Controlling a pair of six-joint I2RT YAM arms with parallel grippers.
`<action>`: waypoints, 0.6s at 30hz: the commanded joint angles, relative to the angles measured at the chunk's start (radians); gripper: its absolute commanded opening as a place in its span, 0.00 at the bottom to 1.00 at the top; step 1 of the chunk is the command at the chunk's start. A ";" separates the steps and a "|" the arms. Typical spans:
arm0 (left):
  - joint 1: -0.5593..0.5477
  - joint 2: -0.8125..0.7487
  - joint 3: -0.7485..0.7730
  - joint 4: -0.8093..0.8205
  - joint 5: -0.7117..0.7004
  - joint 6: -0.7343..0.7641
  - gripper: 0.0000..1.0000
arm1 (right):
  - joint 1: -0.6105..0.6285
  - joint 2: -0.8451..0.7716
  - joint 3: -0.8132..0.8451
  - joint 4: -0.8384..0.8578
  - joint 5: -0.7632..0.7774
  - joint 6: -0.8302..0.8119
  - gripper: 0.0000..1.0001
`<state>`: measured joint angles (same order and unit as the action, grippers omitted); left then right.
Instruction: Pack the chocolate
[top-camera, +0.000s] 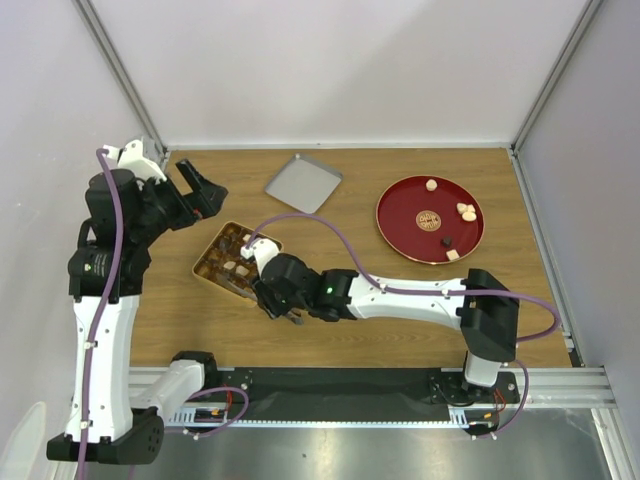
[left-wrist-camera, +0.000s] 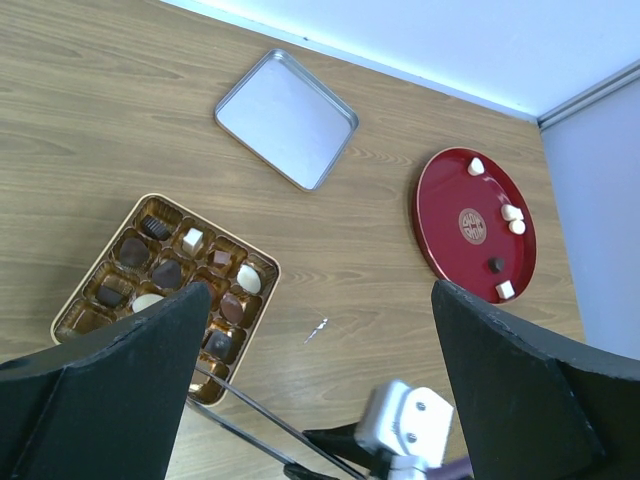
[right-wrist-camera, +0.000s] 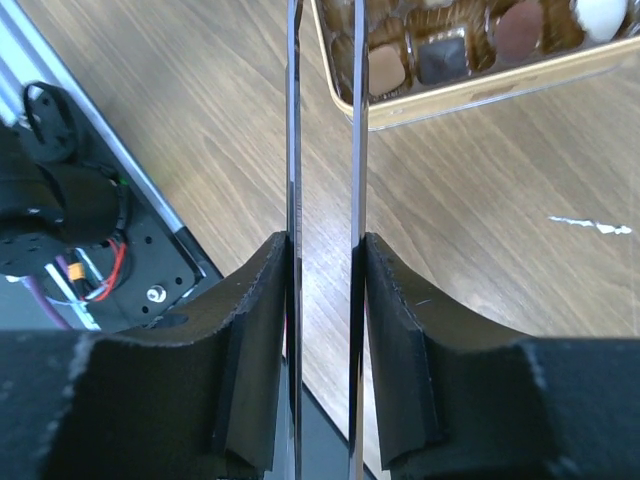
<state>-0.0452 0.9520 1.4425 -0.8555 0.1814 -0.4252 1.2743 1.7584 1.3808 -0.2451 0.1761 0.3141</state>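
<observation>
The right gripper (right-wrist-camera: 325, 245) is pinching the tongs (right-wrist-camera: 292, 150) at the box's (right-wrist-camera: 480, 90) near corner. The left gripper (left-wrist-camera: 320, 295) is hovering wide open. Some chocolate (left-wrist-camera: 133, 250) is lying in the box, five more pieces on the plate (left-wrist-camera: 450, 225) near the tabletop's (top-camera: 400, 170) far right corner.

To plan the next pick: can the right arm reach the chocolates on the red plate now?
Probably yes. The right gripper is shut on the tongs, the red plate lies close to that arm's base, and nothing covers its chocolates.
</observation>
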 joint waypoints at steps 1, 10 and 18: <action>0.010 -0.018 0.015 0.015 0.000 0.014 1.00 | 0.003 0.026 0.046 0.043 0.022 0.010 0.38; 0.010 -0.021 0.002 0.024 0.000 0.016 1.00 | 0.007 0.036 0.024 0.017 0.040 0.022 0.42; 0.010 -0.024 -0.014 0.033 0.009 0.008 1.00 | 0.007 0.007 0.027 0.029 0.042 0.000 0.44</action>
<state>-0.0452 0.9440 1.4288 -0.8486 0.1856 -0.4255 1.2751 1.7962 1.3808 -0.2569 0.2020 0.3210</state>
